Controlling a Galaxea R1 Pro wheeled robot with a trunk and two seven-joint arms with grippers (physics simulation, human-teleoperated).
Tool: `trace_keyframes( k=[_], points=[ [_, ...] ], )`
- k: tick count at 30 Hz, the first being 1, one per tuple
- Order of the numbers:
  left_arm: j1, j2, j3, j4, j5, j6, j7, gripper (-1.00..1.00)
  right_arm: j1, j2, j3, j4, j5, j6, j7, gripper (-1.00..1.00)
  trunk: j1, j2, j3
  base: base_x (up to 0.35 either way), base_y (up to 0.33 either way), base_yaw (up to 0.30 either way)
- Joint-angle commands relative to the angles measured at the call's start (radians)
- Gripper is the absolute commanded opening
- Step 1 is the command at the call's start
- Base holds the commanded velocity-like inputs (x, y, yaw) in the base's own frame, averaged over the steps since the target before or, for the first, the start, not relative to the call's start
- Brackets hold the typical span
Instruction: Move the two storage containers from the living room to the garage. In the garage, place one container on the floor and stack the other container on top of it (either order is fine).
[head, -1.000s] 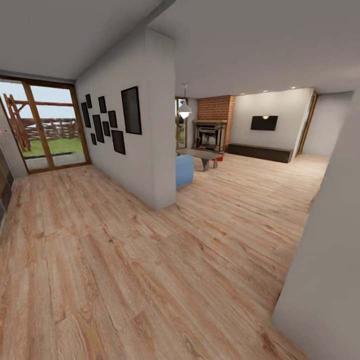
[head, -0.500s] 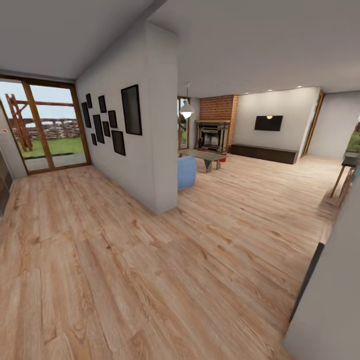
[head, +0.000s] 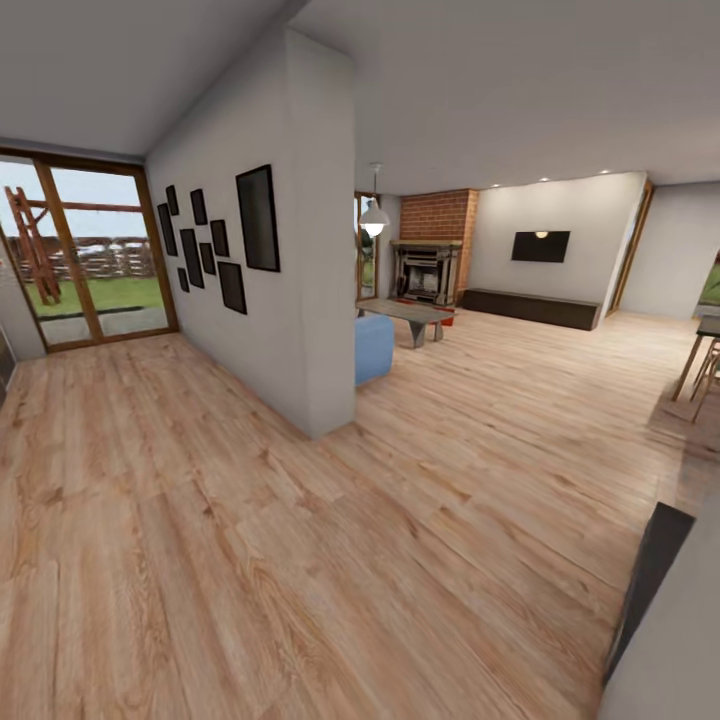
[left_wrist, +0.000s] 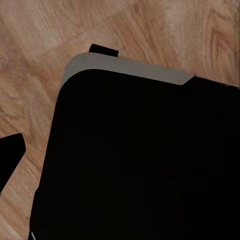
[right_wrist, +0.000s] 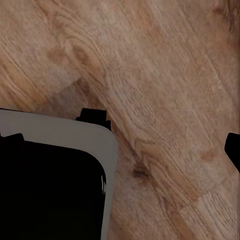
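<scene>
Far ahead in the living room, a small red-orange patch (head: 446, 318) shows on the floor by the coffee table (head: 405, 311); it is too small to tell whether it is a storage container. My left gripper (left_wrist: 120, 160) hangs over my black base, with one dark fingertip (left_wrist: 10, 155) at the picture's edge. My right gripper (right_wrist: 120, 150) hangs over the light wood plank floor (right_wrist: 165, 100), and one fingertip (right_wrist: 233, 150) shows at the edge. Both stand open with nothing between their fingers.
A partition wall (head: 310, 300) with black picture frames divides the room ahead. Behind it are a blue sofa (head: 373, 345), a brick fireplace (head: 428, 268) and a low dark cabinet (head: 535, 306). Wood-framed glass doors (head: 90, 255) stand at left. A wall corner (head: 675, 650) is close at right.
The whole head view has shifted: the camera has moved forward. The near right wall now takes less of the picture, and a table's edge shows at the far right.
</scene>
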Motion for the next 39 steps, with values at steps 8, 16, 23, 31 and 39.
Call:
trace_keyframes(
  k=[8,16,23,31,39],
  points=[
    [0.0,0.0,0.0,-0.001,0.003,-0.006,0.001,1.0,-0.001,0.0,0.003,0.012,-0.004,-0.006,-0.001,1.0,0.001,0.0,-0.001,0.324,0.0,0.0],
    [0.0,0.017,0.001,-0.027,0.001,0.008,0.003,1.0,-0.001,0.007,0.004,0.016,-0.003,-0.008,-0.001,1.0,0.001,0.0,-0.001,0.324,0.0,0.0],
    [0.0,0.041,0.0,-0.102,0.0,0.071,0.004,1.0,-0.001,0.012,0.003,0.012,0.003,-0.004,0.0,1.0,0.001,0.0,-0.001,0.324,0.0,0.0],
    [0.0,0.042,0.0,-0.104,0.001,0.075,0.003,1.0,-0.001,0.016,0.001,0.009,-0.001,-0.003,0.001,1.0,0.001,0.0,-0.001,0.324,0.0,0.0],
    [0.0,0.041,0.0,-0.105,0.0,0.074,0.004,1.0,-0.001,0.017,-0.001,0.01,0.0,-0.003,0.001,1.0,0.001,0.0,-0.001,0.324,0.0,0.0]
  ],
)
